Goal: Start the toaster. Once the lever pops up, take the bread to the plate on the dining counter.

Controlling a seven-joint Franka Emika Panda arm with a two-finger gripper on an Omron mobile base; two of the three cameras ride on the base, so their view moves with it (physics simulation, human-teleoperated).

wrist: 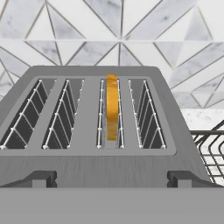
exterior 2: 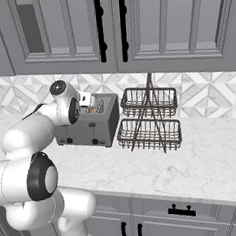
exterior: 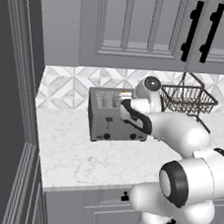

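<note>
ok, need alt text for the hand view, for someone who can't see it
A boxy grey metal four-slot toaster seen close from above its front, with a small orange-crusted bread slice standing on edge in the third slot from the left. Two dark gripper fingers show at the bottom; grey-white triangle tiles lie behind, and a dark wire basket pokes in at right.

bread (wrist: 112,107) upright in toaster (wrist: 92,168) slot

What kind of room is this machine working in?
A kitchen, by the look of it: a toaster with bread in one slot sits on a marble worktop, grey cupboards above.
</note>
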